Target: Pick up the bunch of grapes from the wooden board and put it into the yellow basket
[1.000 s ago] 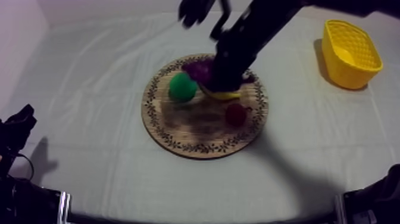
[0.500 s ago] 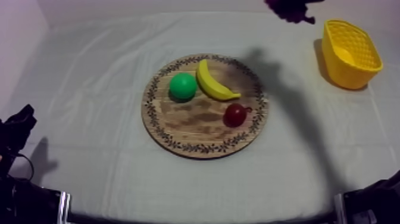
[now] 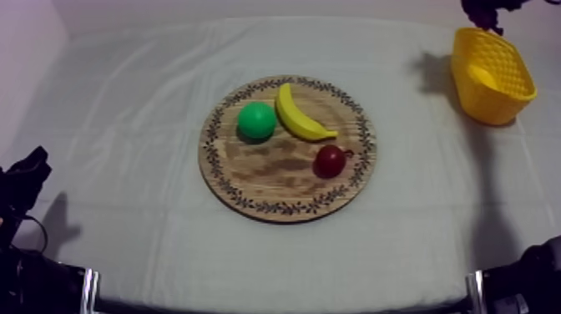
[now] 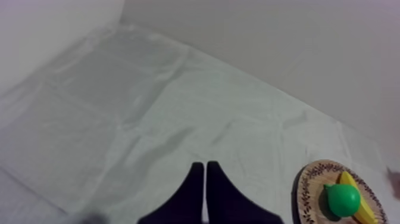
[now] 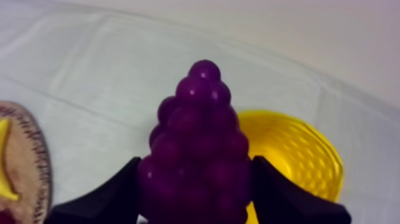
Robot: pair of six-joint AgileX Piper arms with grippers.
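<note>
A grey-white cloth (image 3: 125,125) covers the table, creased in places. The wooden board (image 3: 250,203) lies at its middle. The yellow basket (image 3: 492,79) stands well apart from the board, at the far right.

The bunch of grapes (image 5: 202,119) is off the board and up in the air. The right gripper (image 5: 196,173) grasps it, with 1 black finger pressed to each flank of its wide end. The bunch's long axis runs out along the fingers, and its narrow tip points away from the wrist.

In the right wrist view the basket sits just beyond the bunch and a little to one side, partly hidden by it. From above, the grapes hang at about the basket's far end. I judge that they are near or over the rim and not yet inside. The coming move turns on bringing the bunch squarely over the opening before the fingers let go. If it is released off to the side, it could catch the rim.

What I can see of the basket's inside holds nothing. The board carries 3 fruits: a banana (image 3: 300,119), a green pear (image 3: 256,120) just beside it, and a small red fruit (image 3: 330,161) nearer the front.

The left gripper (image 4: 205,167) is far from the basket. Its 2 fingers are pressed together on nothing, low over the bare cloth at the left.
</note>
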